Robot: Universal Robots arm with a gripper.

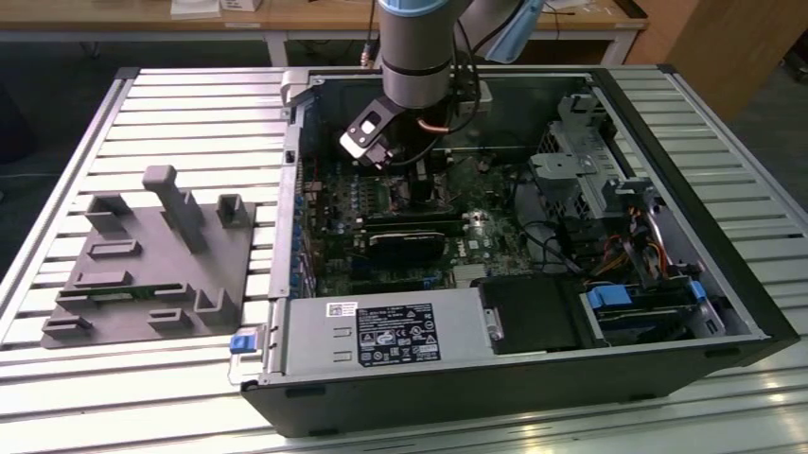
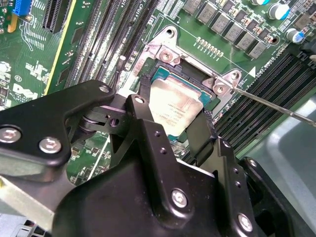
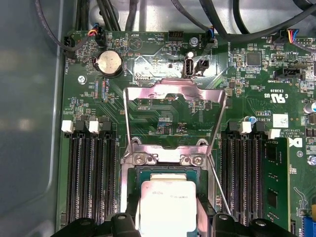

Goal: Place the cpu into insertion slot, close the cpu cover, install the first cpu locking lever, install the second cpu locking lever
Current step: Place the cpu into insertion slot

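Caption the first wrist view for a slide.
Gripper holds the chip over the socket, with the cover raised open.

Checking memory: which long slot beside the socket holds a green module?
The outermost slot, on the side away from the grey case wall; the other slots show bare black.

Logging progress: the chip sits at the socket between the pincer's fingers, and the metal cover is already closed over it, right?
No. The first wrist view shows the cover swung open, off the socket; the chip is indeed in the pincer.
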